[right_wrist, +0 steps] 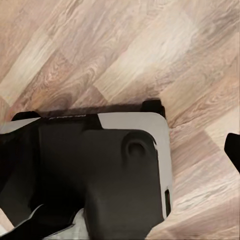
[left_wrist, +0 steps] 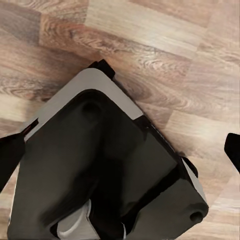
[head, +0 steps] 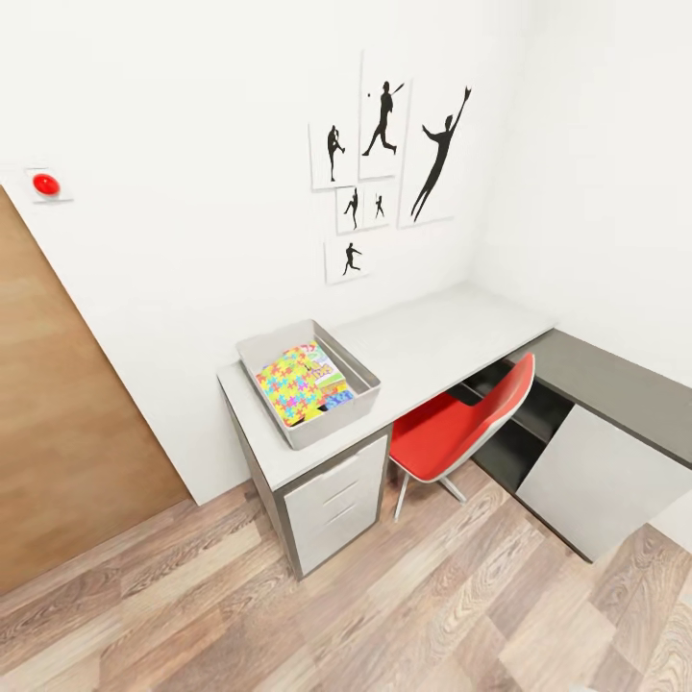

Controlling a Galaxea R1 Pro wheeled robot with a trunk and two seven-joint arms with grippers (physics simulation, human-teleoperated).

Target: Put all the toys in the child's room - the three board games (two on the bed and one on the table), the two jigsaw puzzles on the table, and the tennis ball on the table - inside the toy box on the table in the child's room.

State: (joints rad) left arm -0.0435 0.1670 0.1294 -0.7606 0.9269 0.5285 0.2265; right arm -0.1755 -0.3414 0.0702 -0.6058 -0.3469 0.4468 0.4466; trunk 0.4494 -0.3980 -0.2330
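In the head view the light grey toy box [head: 338,423] stands on the left end of the pale-topped table [head: 442,332], above the white drawer unit [head: 336,509]. Inside it a bright jigsaw puzzle [head: 286,386] lies on top, with a printed board game [head: 315,361] and a blue corner [head: 338,396] showing from under it. The tennis ball is out of view. My left gripper [left_wrist: 120,150] hangs over the floor and my own dark base, fingers wide apart and empty. My right gripper [right_wrist: 120,150] does the same, one fingertip [right_wrist: 233,150] showing at the frame edge.
A red chair [head: 461,428] is pushed under the table's middle. A lower dark-topped cabinet [head: 615,384] joins the table at the right. A brown door [head: 58,432] is at the left. Wooden floor [head: 192,605] lies between me and the table.
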